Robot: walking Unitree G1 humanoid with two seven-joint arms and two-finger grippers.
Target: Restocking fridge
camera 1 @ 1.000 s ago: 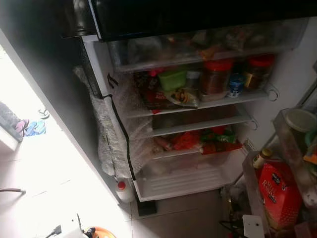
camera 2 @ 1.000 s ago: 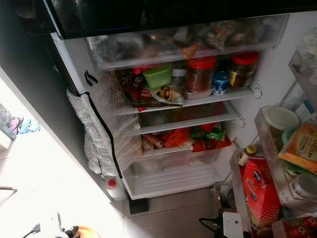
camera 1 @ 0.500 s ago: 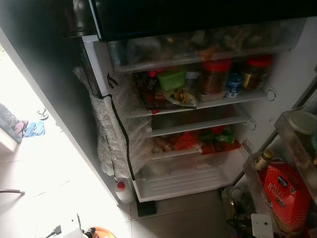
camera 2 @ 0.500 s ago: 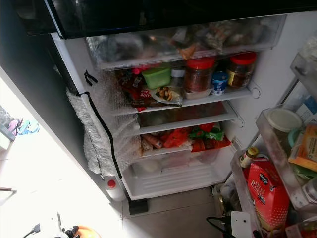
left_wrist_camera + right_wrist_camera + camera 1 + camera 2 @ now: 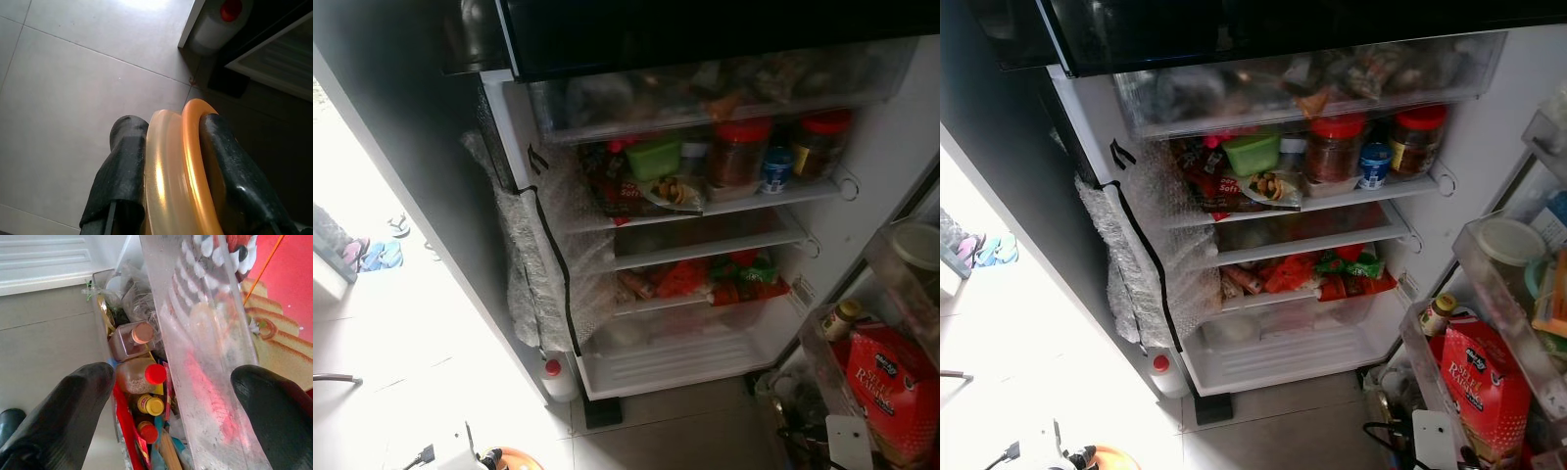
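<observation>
Nearest to the robot, the left gripper (image 5: 168,161) is hanging low over the tiled floor (image 5: 73,88) in front of the fridge (image 5: 1263,362), its jaws pinching a round container (image 5: 178,176) with a pale translucent body and an orange rim, gripped edge-on between the two black fingers; this is probably the item to be stocked, and it is being held low at the robot's side, still well short of any shelf. A white bottle with a red cap (image 5: 217,22) is standing on the floor against the fridge's bottom corner. The right gripper (image 5: 171,416) is poised beside the fridge door's lowest rack, jaws spread wide astride a clear rack wall, looking down onto small spice bottles (image 5: 142,377) packed tightly upright so the rack's clear rail (image 5: 205,357) keeps them from tipping. Above them in the door, a red carton (image 5: 1479,387) and a small brown-capped bottle (image 5: 1440,313) are sitting behind the same kind of rail. Farther in, the fridge's bottom white tray is lying bare, which looks like the easiest spot for the container. The shelf above it is holding red and green packets (image 5: 1332,269), the next is nearly free, and the upper shelf is carrying a green tub (image 5: 1252,152), two red-lidded jars (image 5: 1334,147) and a small blue-labelled pot (image 5: 1375,164), with a clear drawer (image 5: 1302,83) of wrapped food above them.
</observation>
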